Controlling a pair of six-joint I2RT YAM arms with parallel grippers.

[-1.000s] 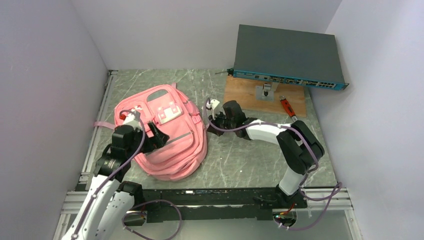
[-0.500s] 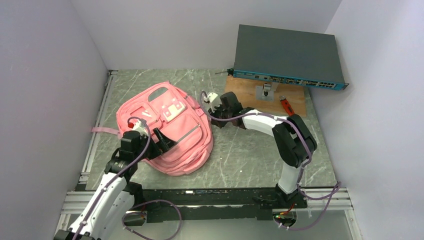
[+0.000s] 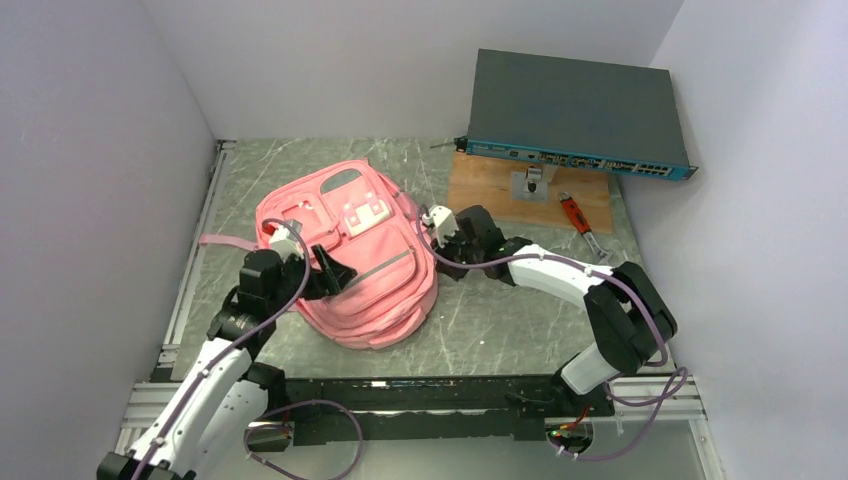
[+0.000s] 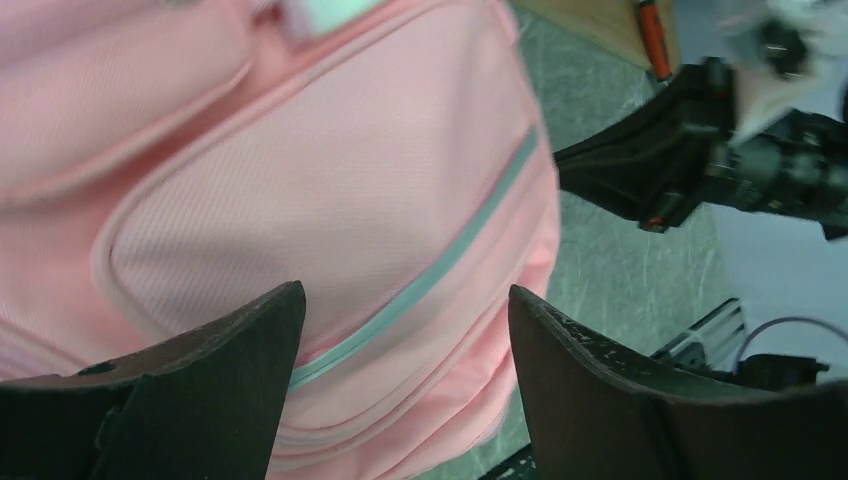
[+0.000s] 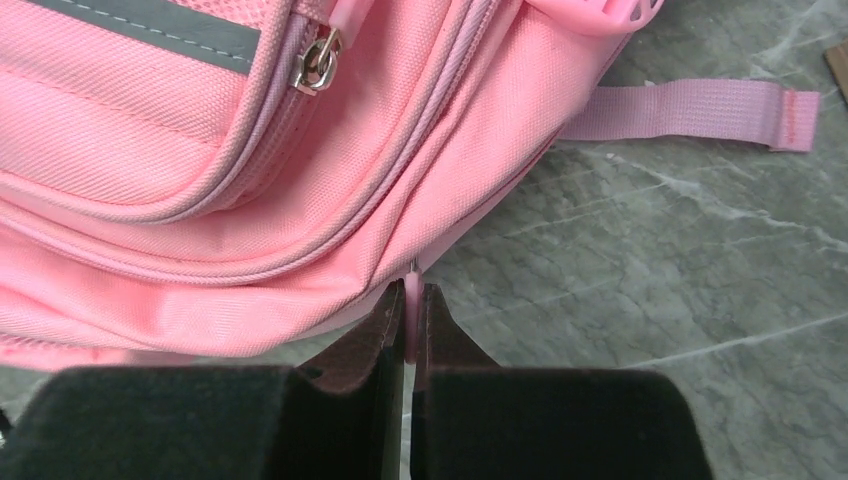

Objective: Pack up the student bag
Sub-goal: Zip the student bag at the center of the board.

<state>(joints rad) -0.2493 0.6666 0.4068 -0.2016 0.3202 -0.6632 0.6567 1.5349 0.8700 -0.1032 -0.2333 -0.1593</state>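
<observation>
While the right gripper [image 5: 410, 292] stayed clamped on a thin pink tab [image 5: 411, 335] at its side seam, the student bag [image 3: 365, 270] had slid rightward on the left half of the table [image 3: 500, 330]. The left gripper [image 4: 400, 300] hovered over its front pocket, jaws apart. Soft, pink and grey-trimmed, it lay front-up, long axis near-to-far, top toward the back wall.
</observation>
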